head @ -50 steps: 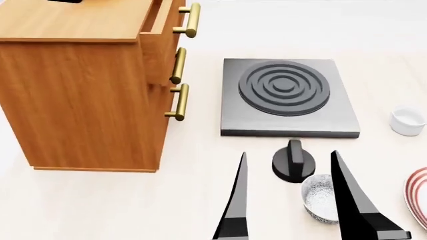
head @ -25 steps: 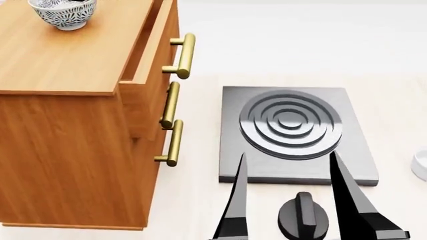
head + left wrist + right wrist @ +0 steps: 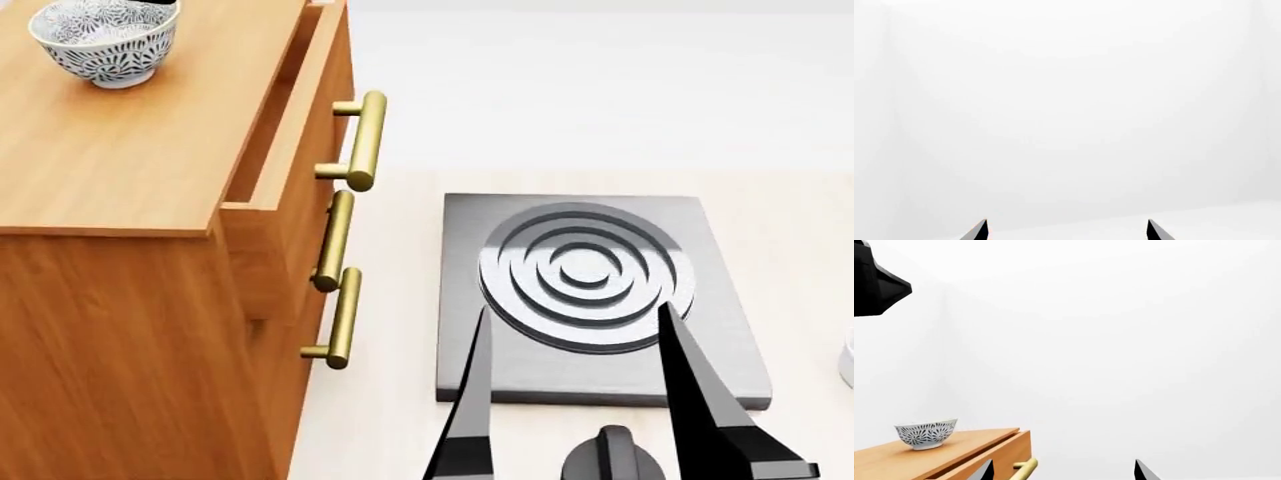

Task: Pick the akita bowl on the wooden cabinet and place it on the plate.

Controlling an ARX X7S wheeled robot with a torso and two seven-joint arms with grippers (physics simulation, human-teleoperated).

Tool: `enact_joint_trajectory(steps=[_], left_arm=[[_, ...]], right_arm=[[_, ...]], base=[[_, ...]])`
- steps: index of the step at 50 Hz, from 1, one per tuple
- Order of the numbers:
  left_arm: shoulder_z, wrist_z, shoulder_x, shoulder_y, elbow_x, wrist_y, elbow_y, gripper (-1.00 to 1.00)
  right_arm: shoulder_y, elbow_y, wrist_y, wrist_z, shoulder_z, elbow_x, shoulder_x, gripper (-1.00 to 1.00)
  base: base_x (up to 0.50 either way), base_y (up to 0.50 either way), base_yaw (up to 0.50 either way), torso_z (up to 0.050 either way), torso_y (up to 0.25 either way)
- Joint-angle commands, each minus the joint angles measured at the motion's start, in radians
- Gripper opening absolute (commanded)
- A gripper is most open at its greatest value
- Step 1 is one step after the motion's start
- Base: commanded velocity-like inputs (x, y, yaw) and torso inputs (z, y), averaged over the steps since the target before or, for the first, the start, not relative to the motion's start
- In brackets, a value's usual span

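Note:
The akita bowl [image 3: 104, 40], white with a dense dark blue pattern, stands upright near the far left of the wooden cabinet's [image 3: 147, 150] top. It also appears in the right wrist view as the bowl [image 3: 926, 433] on the cabinet [image 3: 954, 457]. My right gripper [image 3: 574, 308] is open and empty, hovering over the stove burner, well right of and below the bowl. The right wrist view shows its gripper [image 3: 1063, 462] with tips wide apart. My left gripper [image 3: 1067, 222] is open and faces only white background. The plate is out of view.
The cabinet's top drawer [image 3: 287, 150] is slightly pulled out, with brass handles [image 3: 360, 140] sticking out to the right. A grey stove burner [image 3: 601, 290] and its black knob [image 3: 611, 455] lie on the table. A black arm part [image 3: 874, 285] hangs high above the bowl.
The head view has swung upward: the cabinet top and the bowl on it have come further into view, while the knob slid toward the bottom edge. The lower bowl and the plate left the view.

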Motion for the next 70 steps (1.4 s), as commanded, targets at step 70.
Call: enact_joint_trajectory(steps=[70], left_arm=[[1.514, 0.182, 0.084, -0.841, -1.183, 0.804, -1.823, 1.00]], right_arm=[[0.002, 0.038, -0.053, 0.001, 0.006, 0.017, 0.013, 1.00]], base=[[0.00, 0.00, 0.00, 0.000, 0.000]])
